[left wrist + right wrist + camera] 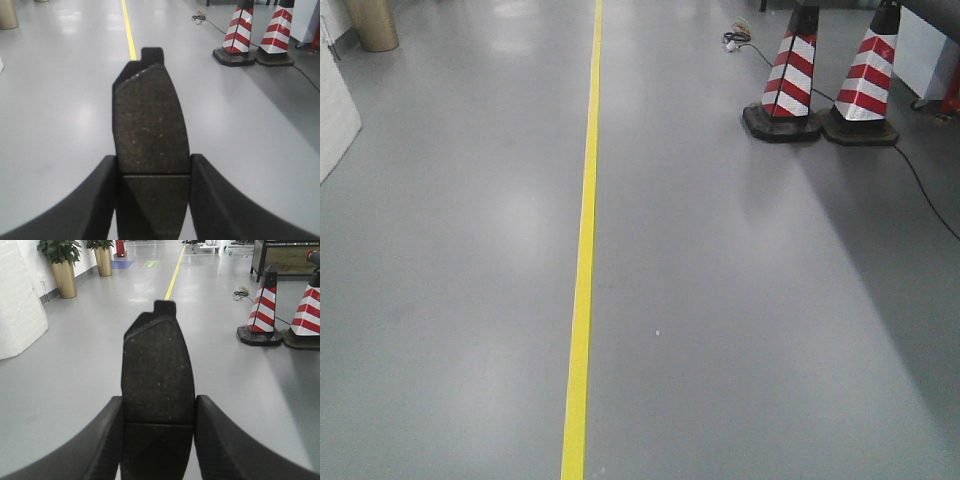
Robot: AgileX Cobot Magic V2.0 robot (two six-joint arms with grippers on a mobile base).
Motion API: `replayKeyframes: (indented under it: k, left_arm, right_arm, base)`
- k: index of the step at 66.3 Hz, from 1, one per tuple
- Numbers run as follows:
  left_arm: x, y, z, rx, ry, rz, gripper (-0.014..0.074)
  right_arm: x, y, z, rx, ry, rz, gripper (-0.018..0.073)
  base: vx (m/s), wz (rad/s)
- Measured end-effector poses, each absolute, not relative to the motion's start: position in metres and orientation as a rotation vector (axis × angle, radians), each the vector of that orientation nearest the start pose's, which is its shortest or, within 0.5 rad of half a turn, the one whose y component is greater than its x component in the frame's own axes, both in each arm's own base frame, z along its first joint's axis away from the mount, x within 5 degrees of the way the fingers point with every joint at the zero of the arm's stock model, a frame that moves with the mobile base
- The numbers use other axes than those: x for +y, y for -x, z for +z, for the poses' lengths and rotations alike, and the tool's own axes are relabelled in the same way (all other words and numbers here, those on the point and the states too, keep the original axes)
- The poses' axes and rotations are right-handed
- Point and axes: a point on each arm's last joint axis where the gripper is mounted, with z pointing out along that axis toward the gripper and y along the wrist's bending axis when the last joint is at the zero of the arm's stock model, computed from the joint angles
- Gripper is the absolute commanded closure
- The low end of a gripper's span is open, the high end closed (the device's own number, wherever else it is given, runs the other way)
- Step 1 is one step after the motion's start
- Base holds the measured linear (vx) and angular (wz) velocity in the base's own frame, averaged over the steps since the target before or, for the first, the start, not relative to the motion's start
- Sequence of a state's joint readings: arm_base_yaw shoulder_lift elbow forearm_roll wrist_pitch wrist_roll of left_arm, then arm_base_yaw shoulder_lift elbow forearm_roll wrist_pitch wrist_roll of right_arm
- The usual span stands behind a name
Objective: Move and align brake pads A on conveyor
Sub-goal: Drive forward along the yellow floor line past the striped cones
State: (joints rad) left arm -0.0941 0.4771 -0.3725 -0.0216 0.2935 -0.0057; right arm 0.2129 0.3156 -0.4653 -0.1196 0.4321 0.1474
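Brake pads A [150,125] [157,370] cropped below.

Bright, even overhead light fills all three views. The grey floor [720,330] has a soft sheen, with pale glare patches left of the yellow line [582,280]. A soft-edged shadow darkens the right side below the cones [790,80]. In both wrist views the pad [150,125] [157,370] is dark with sharp grain, while the fingers [75,210] blur.
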Motion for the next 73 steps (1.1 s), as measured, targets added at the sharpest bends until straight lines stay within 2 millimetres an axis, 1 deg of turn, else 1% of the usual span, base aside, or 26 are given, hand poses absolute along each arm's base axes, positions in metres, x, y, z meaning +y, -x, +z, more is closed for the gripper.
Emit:
replayKeyframes:
  k: [51,73]
  left_arm:
    - [-0.0104,-0.1041,0.2767,1.881,-0.068,-0.088,0.0603]
    - [-0.0104,-0.1041,0.2767,1.881,-0.068,-0.088,0.0603]
  right_arm:
    - [0.0106,-0.0707,0.3101,1.761,0.117,0.139,0.0564]
    - [0.0106,-0.0707,0.3101,1.761,0.117,0.139,0.0564]
  base:
    - [0.72,-0.06]
    - [0.75,0.07]
